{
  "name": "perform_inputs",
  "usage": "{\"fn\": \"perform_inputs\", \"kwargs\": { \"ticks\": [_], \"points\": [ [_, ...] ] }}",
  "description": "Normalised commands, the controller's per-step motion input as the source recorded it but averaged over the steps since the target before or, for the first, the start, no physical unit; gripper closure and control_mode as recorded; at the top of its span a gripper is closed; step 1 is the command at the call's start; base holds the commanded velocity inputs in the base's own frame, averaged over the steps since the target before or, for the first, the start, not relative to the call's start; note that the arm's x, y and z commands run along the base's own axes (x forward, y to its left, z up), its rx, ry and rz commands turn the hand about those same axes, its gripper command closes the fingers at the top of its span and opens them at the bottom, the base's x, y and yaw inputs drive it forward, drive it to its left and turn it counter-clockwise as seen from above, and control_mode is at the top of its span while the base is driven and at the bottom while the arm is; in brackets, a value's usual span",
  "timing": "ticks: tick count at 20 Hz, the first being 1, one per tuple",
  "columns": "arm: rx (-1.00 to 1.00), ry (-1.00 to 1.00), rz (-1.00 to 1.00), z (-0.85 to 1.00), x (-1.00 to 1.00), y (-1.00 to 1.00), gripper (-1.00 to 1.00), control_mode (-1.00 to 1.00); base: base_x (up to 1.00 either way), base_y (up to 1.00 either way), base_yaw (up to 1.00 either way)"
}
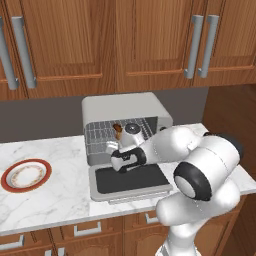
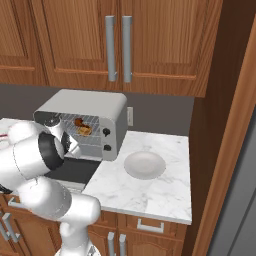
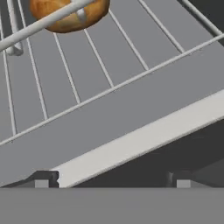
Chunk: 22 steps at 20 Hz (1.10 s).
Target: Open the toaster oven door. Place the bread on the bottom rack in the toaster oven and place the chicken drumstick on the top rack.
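Left base view — arm reaches over the toaster oven door [image 1: 131, 180], end effector [image 1: 111, 148] spread.

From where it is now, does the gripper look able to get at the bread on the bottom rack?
Probably yes. The toaster oven door lies folded down, the open gripper sits at the oven mouth, and only bare rack wires lie between it and the bread on the bottom rack.

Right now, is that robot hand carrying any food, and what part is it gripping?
Nothing is held. The gripper stands open at the toaster oven's mouth with bare space between its fingertips; the bread lies apart from it on a wire rack.
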Motion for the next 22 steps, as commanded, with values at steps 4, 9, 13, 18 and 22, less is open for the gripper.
{"fn": "perform_inputs", "kwargs": {
  "ticks": [4, 9, 13, 18, 22],
  "points": [
    [0.07, 0.0, 0.0, 0.71, -0.98, -0.05, -1.0, -1.0, 0.0, 0.0, 0.0],
    [0.0, 0.0, 0.18, 0.79, -1.0, -0.54, -1.0, -1.0, 0.0, 0.0, 0.0],
    [0.0, 0.01, 0.23, 0.98, -0.95, -0.41, -1.0, -1.0, 0.0, 0.0, 0.0],
    [-0.01, 0.04, 0.18, 0.93, -0.95, -0.15, -1.0, -1.0, 0.0, 0.0, 0.0],
    [-0.08, 0.06, 0.09, 0.98, -0.91, 0.0, -1.0, -1.0, 0.0, 0.0, 0.0]
  ]
}}
